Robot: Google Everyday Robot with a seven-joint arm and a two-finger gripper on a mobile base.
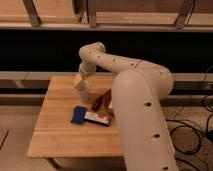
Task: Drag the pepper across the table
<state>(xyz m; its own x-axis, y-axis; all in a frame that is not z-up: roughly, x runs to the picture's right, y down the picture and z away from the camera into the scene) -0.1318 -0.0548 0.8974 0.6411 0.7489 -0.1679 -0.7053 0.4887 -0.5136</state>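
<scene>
One hand (78,81) by clear cup (83,92), pepper (96,103) near, wooden table (57,112)

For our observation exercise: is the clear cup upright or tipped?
Upright: the cup stands tall on the table, left of the pepper, with the gripper just above it.

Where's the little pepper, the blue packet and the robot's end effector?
pepper (96,104): camera view, middle of its dark body.
blue-and-white packet (79,115): camera view, its blue end.
end effector (81,87): camera view, its tip, over the table's (60,137) far part, near the pepper.
</scene>
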